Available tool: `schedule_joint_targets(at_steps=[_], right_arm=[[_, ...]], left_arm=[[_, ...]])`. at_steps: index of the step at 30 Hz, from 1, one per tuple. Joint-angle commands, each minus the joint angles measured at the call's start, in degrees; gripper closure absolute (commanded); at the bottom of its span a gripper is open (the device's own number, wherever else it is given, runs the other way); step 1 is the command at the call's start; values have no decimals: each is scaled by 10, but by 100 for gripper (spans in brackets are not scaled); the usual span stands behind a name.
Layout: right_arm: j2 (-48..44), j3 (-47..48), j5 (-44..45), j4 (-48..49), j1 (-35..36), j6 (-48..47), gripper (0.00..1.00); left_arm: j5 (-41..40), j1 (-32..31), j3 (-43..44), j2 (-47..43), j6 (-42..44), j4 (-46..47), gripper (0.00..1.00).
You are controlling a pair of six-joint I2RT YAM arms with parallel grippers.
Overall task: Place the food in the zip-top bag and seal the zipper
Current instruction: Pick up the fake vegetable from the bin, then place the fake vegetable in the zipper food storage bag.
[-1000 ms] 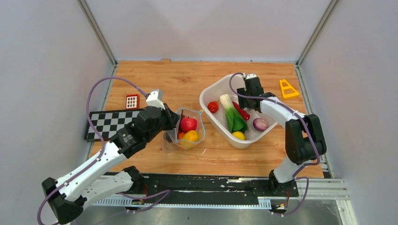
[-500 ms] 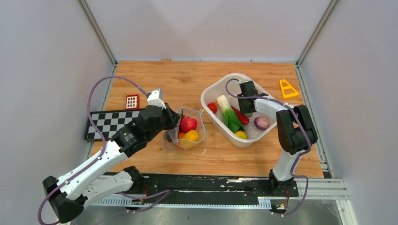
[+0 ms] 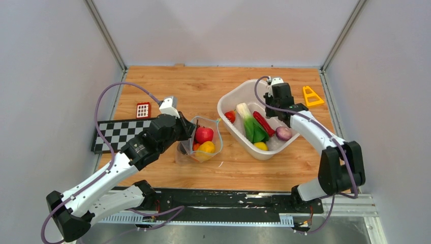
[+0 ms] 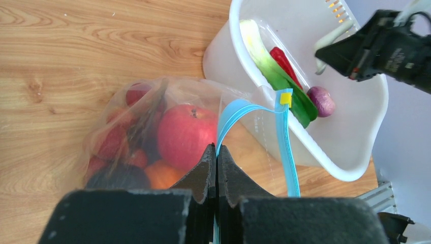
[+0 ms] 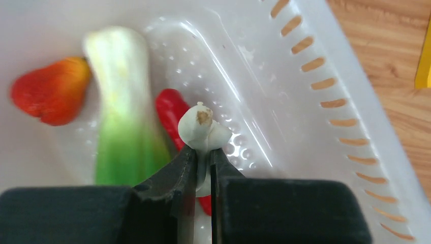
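The clear zip-top bag (image 3: 201, 141) stands open on the table with a red apple (image 4: 185, 134), red grapes (image 4: 114, 145), an orange tangerine (image 4: 160, 175) and a dark purple piece (image 4: 114, 178) inside. My left gripper (image 4: 217, 150) is shut on the teal zipper (image 4: 287, 147) at the bag's rim. Over the white basket (image 3: 239, 96), my right gripper (image 5: 203, 150) is shut on a small white garlic-like toy (image 5: 203, 127), lifted above a red chili (image 3: 265, 123). A leek (image 3: 251, 127), a red tomato (image 3: 231, 116), a purple onion (image 3: 283, 133) and a lemon (image 3: 260, 146) lie in the basket.
A black-and-white checkerboard (image 3: 119, 133) and a red grid block (image 3: 143, 110) lie left of the bag. A yellow triangle (image 3: 311, 96) lies right of the basket. Grey walls close in the table on three sides.
My right gripper dipped into the basket, shut on the white toy and rose back toward the basket's far end. The left arm and the bag stayed put.
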Motion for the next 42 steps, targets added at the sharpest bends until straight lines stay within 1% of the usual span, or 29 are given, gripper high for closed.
schedule_joint_targets(at_steps=[1, 5, 9, 12, 13, 15, 17, 21, 24, 27, 30, 35, 42], right_arm=[[-64, -9, -61, 18, -1, 17, 99], [-107, -28, -140, 24, -1, 40, 100], [-160, -29, -275, 42, -1, 67, 99], [-195, -44, -420, 96, 4, 105, 98], [-205, -52, -453, 120, 9, 118, 98], [-221, -61, -501, 155, 27, 136, 97], [-230, -62, -525, 171, 53, 136, 96], [-223, -41, -534, 159, 134, 100, 96], [-199, -20, -514, 136, 189, 77, 95], [-168, -4, -489, 122, 227, 64, 94], [-142, 13, -453, 107, 254, 49, 93], [-92, 50, -421, 75, 284, 25, 91], [-34, 95, -364, 50, 330, 15, 83]], left_arm=[[-1, 0, 18, -8, 3, 13, 100], [6, 0, 16, -8, 1, 13, 100], [9, 0, 14, -12, 0, 14, 100], [12, 0, 11, -16, -1, 17, 100], [14, 0, 10, -17, -1, 18, 100], [16, 0, 10, -18, -1, 18, 100], [17, 0, 10, -18, 0, 17, 100], [20, 0, 12, -17, 0, 19, 100], [22, 0, 14, -16, 0, 21, 100], [23, 0, 15, -16, 0, 20, 100], [24, 0, 15, -16, 0, 19, 100], [26, 0, 19, -14, 0, 20, 100], [24, 0, 17, -19, -3, 24, 100]])
